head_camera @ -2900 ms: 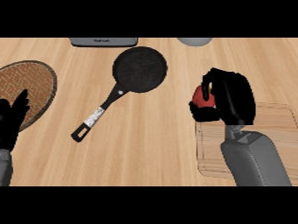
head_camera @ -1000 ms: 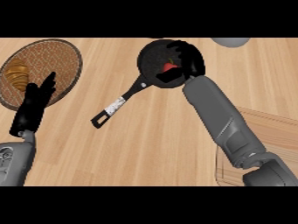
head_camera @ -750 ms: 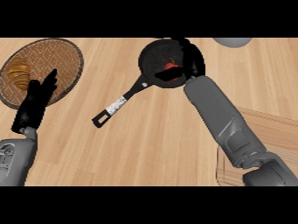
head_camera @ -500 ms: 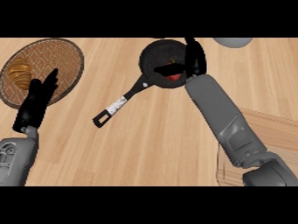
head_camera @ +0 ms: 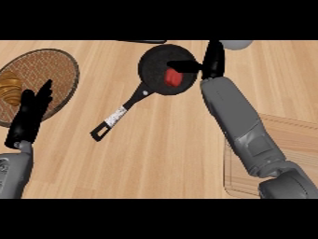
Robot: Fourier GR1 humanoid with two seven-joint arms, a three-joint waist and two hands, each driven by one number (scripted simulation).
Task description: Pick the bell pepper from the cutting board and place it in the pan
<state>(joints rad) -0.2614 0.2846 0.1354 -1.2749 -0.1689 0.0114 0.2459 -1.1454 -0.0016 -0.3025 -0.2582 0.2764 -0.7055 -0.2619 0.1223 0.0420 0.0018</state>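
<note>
Right robot hand [head_camera: 210,63] hangs over the pan's [head_camera: 158,60] 3 o'clock rim, fingers straight, thumb pointing toward 9 o'clock. Red bell pepper [head_camera: 172,77] lies in the pan, just off the thumb at 7 o'clock. Left robot hand [head_camera: 31,114] rests spread on the wooden table [head_camera: 154,154].

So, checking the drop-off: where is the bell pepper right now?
In the head view the red bell pepper lies inside the black pan at upper centre, just left of the open right hand.
</note>
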